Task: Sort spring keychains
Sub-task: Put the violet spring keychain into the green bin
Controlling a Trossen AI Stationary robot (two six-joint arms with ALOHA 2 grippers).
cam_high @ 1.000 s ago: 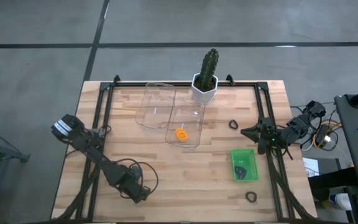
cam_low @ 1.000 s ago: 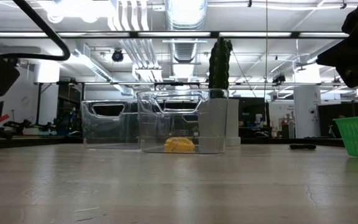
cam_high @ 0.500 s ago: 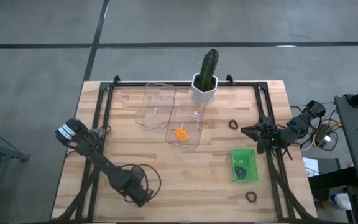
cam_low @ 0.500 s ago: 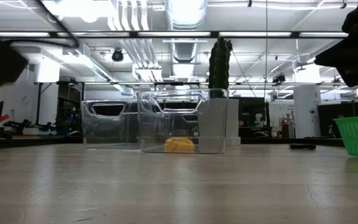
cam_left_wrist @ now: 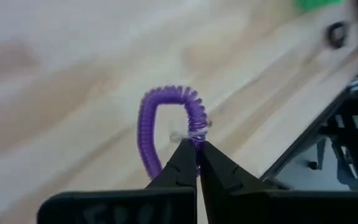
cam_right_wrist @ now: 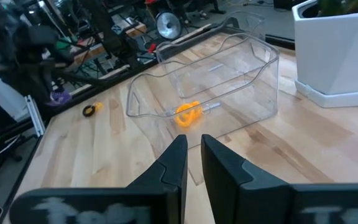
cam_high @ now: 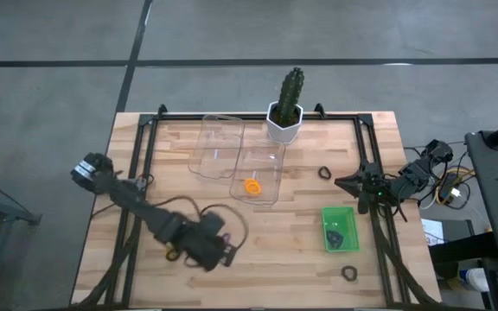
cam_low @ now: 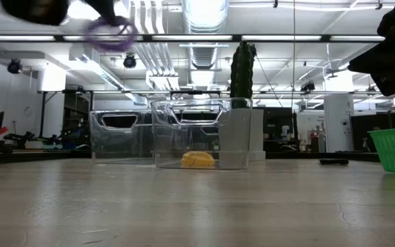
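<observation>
My left gripper is shut on a purple spring keychain, a small coiled loop. It is raised over the table's near left part and shows high in the low view. A small orange keychain lies on the wood beside the left arm. Another orange one lies in the nearer clear bin. Black keychains lie on the table and in the green basket. My right gripper waits at the right edge, its fingers nearly together with nothing between them. My left gripper pinches the purple keychain between its two fingertips at one side of the loop, where a small shiny bit sits on the coil. The fingers slant downward. The loop sticks out beyond the fingertips and is lifted clear of the table.
A second clear bin stands left of the first. A cactus in a white pot stands at the far edge. A black frame runs along the table's sides. Bare wood lies between the bins and the near edge.
My left gripper has risen from the table's near left corner and gone toward the right edge, tipping more level. The purple keychain has come up with it, clear of the wood. The small orange keychain beside the arm now shows.
</observation>
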